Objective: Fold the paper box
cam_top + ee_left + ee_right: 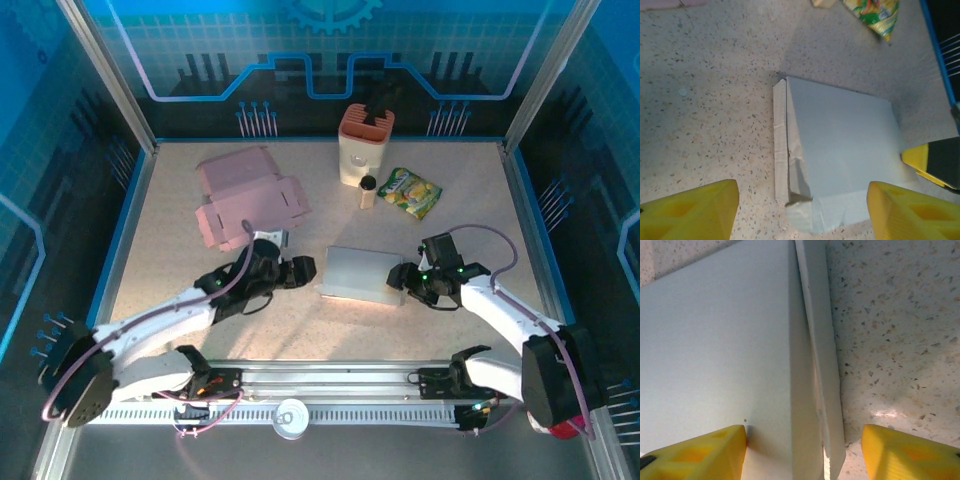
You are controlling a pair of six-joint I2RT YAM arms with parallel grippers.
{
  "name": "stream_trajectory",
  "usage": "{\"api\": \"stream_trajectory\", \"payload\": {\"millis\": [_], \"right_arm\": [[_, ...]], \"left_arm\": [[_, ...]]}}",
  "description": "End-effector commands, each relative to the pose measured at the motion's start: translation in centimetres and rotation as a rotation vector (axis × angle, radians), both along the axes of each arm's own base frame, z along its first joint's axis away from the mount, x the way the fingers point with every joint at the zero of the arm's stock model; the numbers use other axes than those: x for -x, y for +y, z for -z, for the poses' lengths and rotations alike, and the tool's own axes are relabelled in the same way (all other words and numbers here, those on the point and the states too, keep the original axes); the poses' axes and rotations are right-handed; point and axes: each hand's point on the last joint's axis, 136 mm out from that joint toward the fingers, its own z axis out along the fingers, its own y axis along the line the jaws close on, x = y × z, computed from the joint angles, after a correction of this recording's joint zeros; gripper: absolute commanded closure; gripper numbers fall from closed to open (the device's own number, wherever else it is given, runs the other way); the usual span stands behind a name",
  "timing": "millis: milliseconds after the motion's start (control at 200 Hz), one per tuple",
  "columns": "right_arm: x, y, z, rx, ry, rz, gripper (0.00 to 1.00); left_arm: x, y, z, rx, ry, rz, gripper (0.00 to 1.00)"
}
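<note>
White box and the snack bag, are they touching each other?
Apart. The top view shows a stretch of bare table between the white box and the snack bag.

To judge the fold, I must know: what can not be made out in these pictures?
Box right edge: top view, partly covered by the right gripper.
Box inside: all views, hidden by its own top.
Packet print: left wrist view, cut by the top edge.
Bottle label: top view, too small.

Only the right low, left hand (297, 270) and right hand (408, 279) gape (facing inward).
</note>
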Motion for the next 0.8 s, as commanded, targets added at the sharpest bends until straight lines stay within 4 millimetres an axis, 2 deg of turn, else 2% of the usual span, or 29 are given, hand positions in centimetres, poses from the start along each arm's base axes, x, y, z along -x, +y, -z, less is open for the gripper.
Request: {"api": "stream_trajectory", "payload": {"millis": [0,120,245,435,645,795], "right_arm": [[-0.6,0.0,-0.3,-0.005,-0.012,-0.026,0.38],[-0.7,0.0,0.0,-0.01,-0.005,-0.033,0.38],[-0.8,-0.1,0.0,-0.011,-0.008,-0.035,0.38],[-0.9,-0.1,0.2,-0.016,-0.007,-0.041,0.38],[-0.8,-0.1,0.9,-0.024,0.005,-0.045,0.4],[-0.8,-0.3,1.6,-0.013,0.018,-0.045,0.42]], "left_arm": [[-0.5,-2.3,0.5,0.015,0.051,0.141,0.33],[-2.2,-4.2,1.7,0.028,0.073,0.185,0.37],[-2.9,-5.3,4.2,0.018,0.122,0.205,0.44],[-3.0,-5.1,7.5,-0.033,0.179,0.195,0.5],[-2.9,-5.3,8.4,-0.02,0.187,0.196,0.61],[-2.6,-4.9,9.4,-0.029,0.208,0.187,0.63]]}}
